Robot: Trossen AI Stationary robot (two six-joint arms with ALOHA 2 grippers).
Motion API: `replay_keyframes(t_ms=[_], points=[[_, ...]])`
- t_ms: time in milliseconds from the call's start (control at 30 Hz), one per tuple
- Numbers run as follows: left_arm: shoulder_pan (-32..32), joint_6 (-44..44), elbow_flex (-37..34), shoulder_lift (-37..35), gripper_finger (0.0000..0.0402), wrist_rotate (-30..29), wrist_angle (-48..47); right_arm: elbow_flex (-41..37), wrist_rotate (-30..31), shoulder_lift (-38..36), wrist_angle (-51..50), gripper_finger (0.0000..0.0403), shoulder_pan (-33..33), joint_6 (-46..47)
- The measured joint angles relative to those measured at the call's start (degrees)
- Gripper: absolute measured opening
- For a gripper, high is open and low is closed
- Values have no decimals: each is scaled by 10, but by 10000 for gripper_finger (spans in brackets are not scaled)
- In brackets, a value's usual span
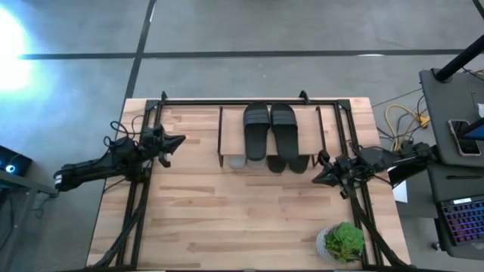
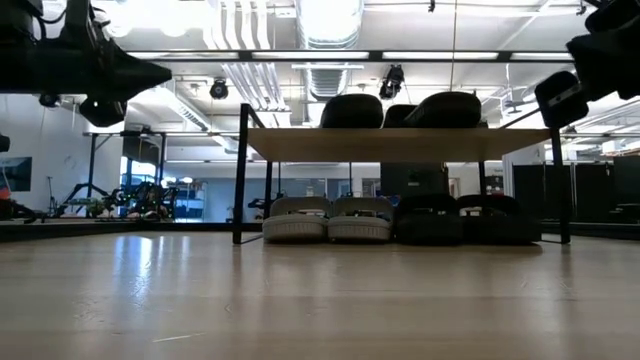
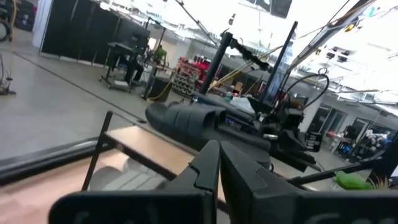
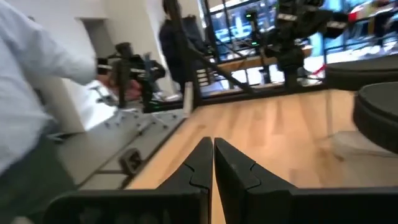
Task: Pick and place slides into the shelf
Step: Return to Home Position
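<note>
Greenery in a small pot (image 1: 342, 242) sits nearest you, at the right front corner of the pale plank tabletop (image 1: 242, 219). Farther in, your left gripper (image 1: 180, 142) and right gripper (image 1: 316, 177) hang on either side of the low wood-topped, black-legged shelf (image 1: 231, 125), both with jaws pressed together on nothing. At the far edge, two black wide-strap slides (image 1: 256, 130) lie on its board. Two light grey slides (image 2: 325, 220) and two more black slides (image 2: 460, 220) sit beneath. They look light, soft and flexible, so if one needs shifting, I'd pinch the strap's arch.
</note>
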Motion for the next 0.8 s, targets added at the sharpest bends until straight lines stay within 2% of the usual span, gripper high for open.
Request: replay_keyframes(t_ms=[167,267,367,800], points=[[0,-4,-12,0,0,0,0,0,49,1,-8,9,-1,-20],[0,-4,-22,0,0,0,0,0,79,10,-9,9,-1,21],[0,-5,-30,1,0,0,-2,0,82,17,-11,9,-1,49],[0,-5,-31,3,0,0,0,0,82,19,-12,9,-1,48]])
